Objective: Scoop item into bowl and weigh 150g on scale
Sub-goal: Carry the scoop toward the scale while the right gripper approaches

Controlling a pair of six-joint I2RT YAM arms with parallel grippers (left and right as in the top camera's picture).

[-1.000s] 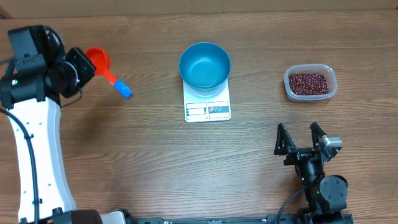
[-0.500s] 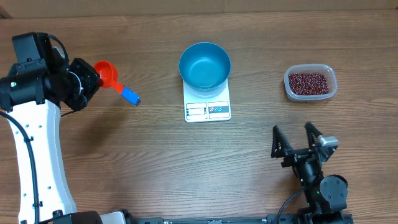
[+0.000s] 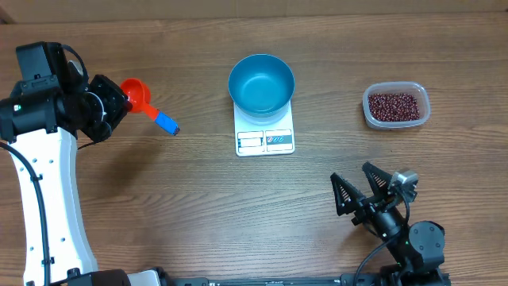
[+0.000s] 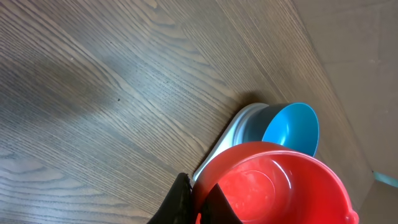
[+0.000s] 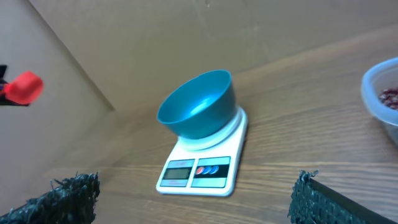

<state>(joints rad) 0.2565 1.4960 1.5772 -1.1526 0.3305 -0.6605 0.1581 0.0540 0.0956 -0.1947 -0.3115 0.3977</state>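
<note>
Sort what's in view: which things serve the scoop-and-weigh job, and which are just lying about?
In the job: beans in the clear tub; red scoop, held by the left gripper; blue bowl on the white scale.
Lying about: no stray things visible; the right gripper is open, holding nothing.

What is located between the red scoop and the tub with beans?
The blue bowl on the white scale stands between them, otherwise bare table; the overhead view shows this.
</note>
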